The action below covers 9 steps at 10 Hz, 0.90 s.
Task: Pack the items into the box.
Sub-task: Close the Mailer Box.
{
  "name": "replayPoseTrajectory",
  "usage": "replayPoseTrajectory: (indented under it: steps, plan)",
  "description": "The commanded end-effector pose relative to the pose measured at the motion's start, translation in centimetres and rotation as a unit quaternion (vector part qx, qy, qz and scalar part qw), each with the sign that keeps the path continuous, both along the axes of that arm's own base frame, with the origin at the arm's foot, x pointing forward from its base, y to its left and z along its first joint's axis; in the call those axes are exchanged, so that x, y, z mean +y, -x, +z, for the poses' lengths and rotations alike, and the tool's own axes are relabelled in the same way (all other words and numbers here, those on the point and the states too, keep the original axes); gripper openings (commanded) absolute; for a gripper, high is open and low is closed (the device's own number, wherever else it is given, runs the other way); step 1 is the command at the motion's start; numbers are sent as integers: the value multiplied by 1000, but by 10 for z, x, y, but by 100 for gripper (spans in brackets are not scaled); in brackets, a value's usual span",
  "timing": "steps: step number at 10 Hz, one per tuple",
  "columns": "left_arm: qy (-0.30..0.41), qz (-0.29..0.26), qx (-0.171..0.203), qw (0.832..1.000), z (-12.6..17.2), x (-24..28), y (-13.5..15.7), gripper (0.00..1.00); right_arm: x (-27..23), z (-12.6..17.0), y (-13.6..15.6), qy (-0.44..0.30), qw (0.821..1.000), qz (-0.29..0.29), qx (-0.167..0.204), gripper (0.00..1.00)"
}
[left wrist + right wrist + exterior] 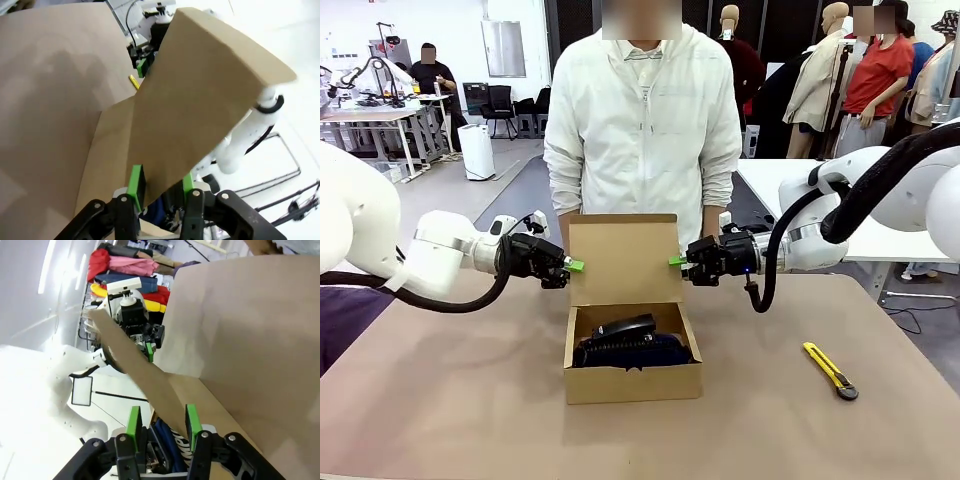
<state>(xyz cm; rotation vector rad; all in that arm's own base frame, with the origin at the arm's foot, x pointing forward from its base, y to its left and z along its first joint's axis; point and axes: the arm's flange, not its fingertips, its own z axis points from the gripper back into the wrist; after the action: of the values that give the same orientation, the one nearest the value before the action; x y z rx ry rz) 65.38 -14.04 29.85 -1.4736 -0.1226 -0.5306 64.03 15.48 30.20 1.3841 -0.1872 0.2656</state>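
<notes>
The brown box (632, 383) sits at mid-table with its lid (623, 255) standing upright. Inside lies the navy pouch (665, 350), and the black stapler (625, 327) rests on top of it. My left gripper (572, 265) is shut on the lid's left edge, and my right gripper (677, 261) is shut on its right edge. The left wrist view has the cardboard lid (200, 90) running between the green pads of the left gripper (160, 187). In the right wrist view the lid's edge (135, 370) passes through my right gripper (162, 427), with a strip of the pouch (167, 440) below.
A yellow-and-black utility knife (830, 369) lies on the table to the right of the box. A person in a white jacket (642, 120) stands close behind the lid at the far edge. Bare tabletop stretches left and in front of the box.
</notes>
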Motion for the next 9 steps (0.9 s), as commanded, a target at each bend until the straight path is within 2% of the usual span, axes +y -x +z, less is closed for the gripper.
replayPoseTrajectory:
  steps: [1, 2, 4, 5, 6, 9]
  plan:
    - [-4, -20, -100, 995, 5, -2, 11, 40, -7, -2, 6, -21, 996, 7, -81, 49]
    - [-10, -13, -150, 989, 9, -1, 16, 40, -9, 2, 12, -49, 991, 26, -122, 49]
    - [-17, 6, -245, 969, 15, -3, 27, 40, -13, 4, 21, -74, 976, 17, -206, 49]
    - [-4, 4, -278, 961, 17, -3, 34, 40, -12, 4, 26, -74, 968, 18, -240, 49]
    - [16, -1, -312, 950, 20, -1, 40, 40, -11, 3, 30, -78, 962, 22, -262, 49]
    - [54, -15, -401, 914, 29, 1, 63, 40, -3, 5, 35, -74, 955, 17, -286, 49]
